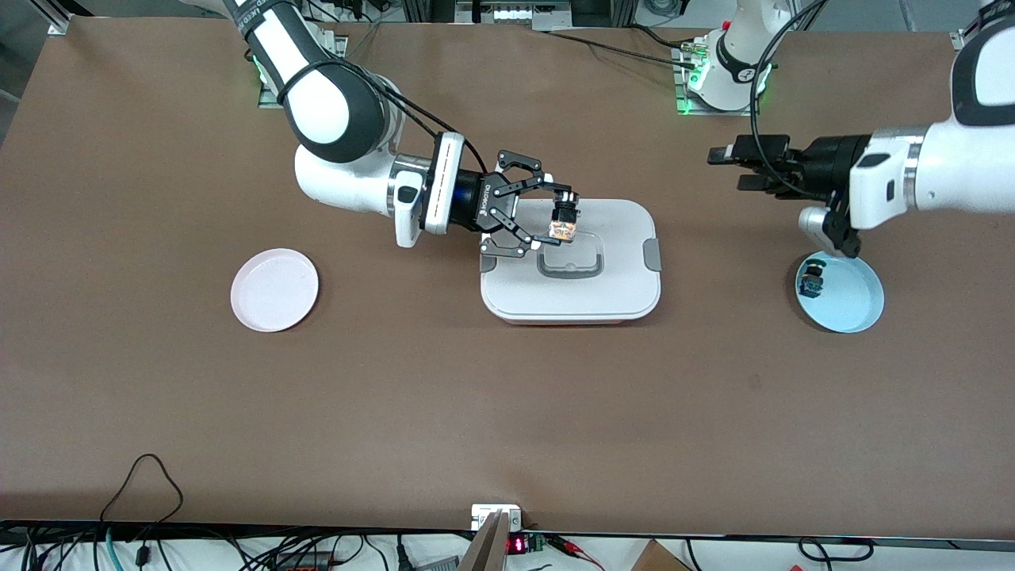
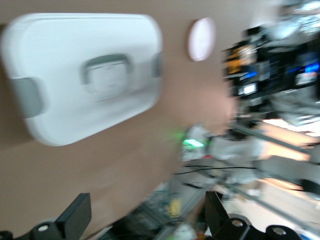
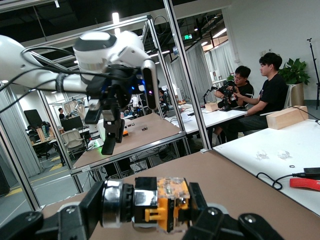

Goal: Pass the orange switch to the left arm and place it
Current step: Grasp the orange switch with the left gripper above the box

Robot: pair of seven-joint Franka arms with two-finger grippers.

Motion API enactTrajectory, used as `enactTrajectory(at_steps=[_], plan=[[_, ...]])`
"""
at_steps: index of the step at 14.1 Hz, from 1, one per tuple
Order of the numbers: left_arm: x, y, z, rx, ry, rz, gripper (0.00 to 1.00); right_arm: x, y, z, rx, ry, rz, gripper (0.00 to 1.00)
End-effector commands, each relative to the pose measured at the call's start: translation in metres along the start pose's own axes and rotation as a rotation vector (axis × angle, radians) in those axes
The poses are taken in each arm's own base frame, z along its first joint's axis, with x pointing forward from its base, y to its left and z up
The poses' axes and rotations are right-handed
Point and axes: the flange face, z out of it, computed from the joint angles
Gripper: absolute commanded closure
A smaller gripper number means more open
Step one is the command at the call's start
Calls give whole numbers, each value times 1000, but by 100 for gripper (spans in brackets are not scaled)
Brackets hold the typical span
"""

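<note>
Front view, frame centre: the right gripper (image 1: pixel 555 218) pinches the tiny black, orange-centred switch (image 1: pixel 564 221) above the large white lidded box (image 1: pixel 571 270), mid-handover, while the left gripper (image 1: pixel 725 168), fingers spread at right, must next meet it without touching the box.

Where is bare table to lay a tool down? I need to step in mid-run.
Bare table runs from the pink plate, box and blue plate toward the front camera. Crowded: over the box, where the right gripper holds the orange switch; the left gripper is moving nearby, open.
</note>
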Motion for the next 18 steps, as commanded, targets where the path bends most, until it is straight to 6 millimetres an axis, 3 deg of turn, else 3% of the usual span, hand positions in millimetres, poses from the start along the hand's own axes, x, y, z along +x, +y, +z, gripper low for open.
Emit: enactTrajectory(at_steps=[1, 4, 5, 9, 14, 16, 18], plan=[[32, -14, 13, -298, 32, 8, 0, 5, -1, 1, -20, 20, -18, 100], [54, -2, 40, -376, 118, 21, 0, 5, -1, 1, -20, 19, -16, 100], [64, -9, 51, -395, 148, 22, 0, 5, -1, 1, -20, 19, -16, 100], [89, -18, 117, -522, 177, 59, 0, 4, -1, 1, -26, 16, -16, 100], [90, -4, 160, -592, 167, 37, 0, 4, -1, 1, -26, 16, -16, 100], [89, 4, 171, -605, 154, 41, 11, 3, -1, 1, -26, 15, -15, 100], [86, 2, 176, -604, 146, 33, 40, 3, -1, 1, -26, 13, -14, 100]])
